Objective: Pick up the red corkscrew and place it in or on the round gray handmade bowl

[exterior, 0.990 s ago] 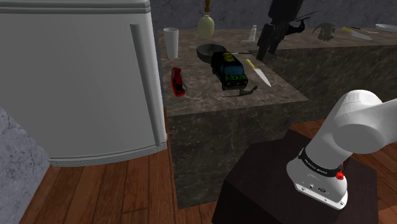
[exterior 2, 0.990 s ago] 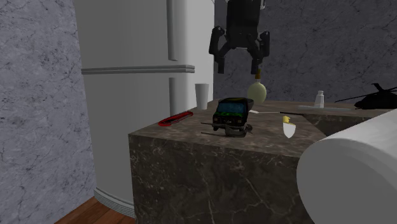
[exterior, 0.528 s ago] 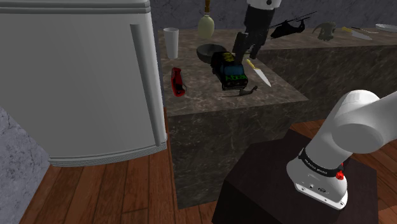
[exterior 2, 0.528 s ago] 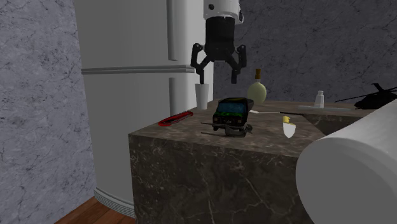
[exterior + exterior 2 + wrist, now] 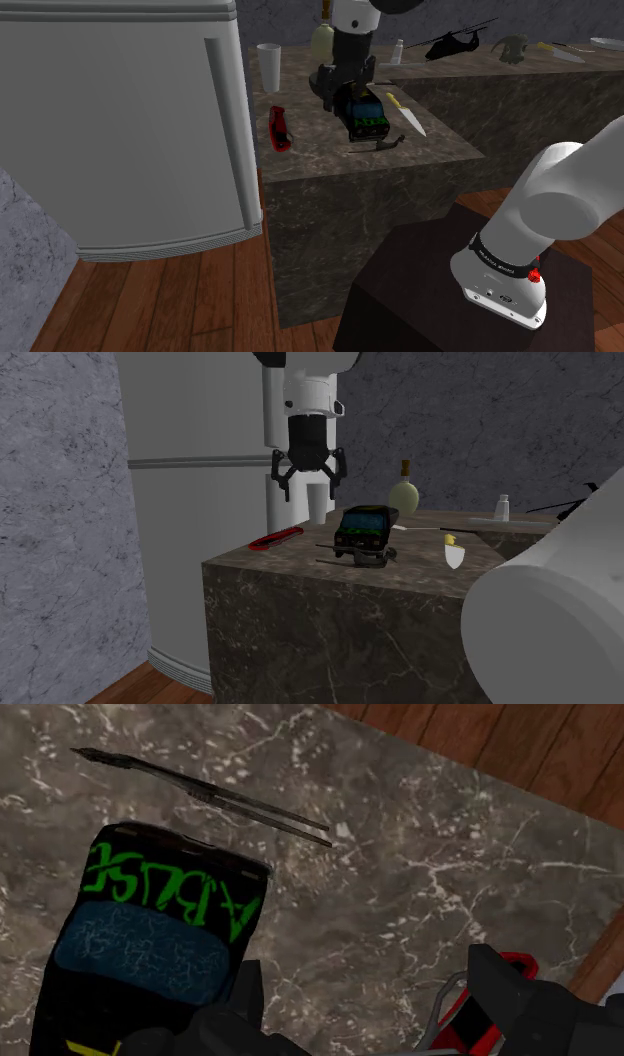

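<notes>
So the gripper (image 5: 345, 95) is being held wide open above the dark marble counter (image 5: 330, 165), jaws spread with nothing being gripped, hovering over the black toy car (image 5: 362, 115) with the green graffiti. The red corkscrew (image 5: 280, 129) is being left lying flat on that counter, off to the car's side near the edge by the white fridge (image 5: 120, 120). In the wrist view it's being partly covered by one finger.
</notes>
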`<state>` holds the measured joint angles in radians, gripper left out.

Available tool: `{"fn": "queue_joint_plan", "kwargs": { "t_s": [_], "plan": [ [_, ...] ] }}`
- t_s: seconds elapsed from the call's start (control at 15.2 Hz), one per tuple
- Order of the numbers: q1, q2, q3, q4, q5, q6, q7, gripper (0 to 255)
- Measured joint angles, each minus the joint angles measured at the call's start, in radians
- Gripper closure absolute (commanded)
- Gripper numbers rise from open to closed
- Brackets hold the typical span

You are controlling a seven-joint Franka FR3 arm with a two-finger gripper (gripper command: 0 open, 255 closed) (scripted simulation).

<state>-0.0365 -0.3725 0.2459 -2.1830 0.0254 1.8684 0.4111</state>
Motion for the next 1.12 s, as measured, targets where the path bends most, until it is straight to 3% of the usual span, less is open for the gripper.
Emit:
{"fn": "queue_joint_plan", "kwargs": {
  "t_s": [0.59, 0.92, 1.12],
  "plan": [
    [-0.017, 0.391, 0.078, 0.296, -0.142, 0.054, 0.256, 0],
    [0.010, 0.616, 0.074, 0.517, -0.234, 0.026, 0.373, 0],
    [0.019, 0.667, 0.069, 0.555, -0.253, 0.032, 0.398, 0]
  ]
}}
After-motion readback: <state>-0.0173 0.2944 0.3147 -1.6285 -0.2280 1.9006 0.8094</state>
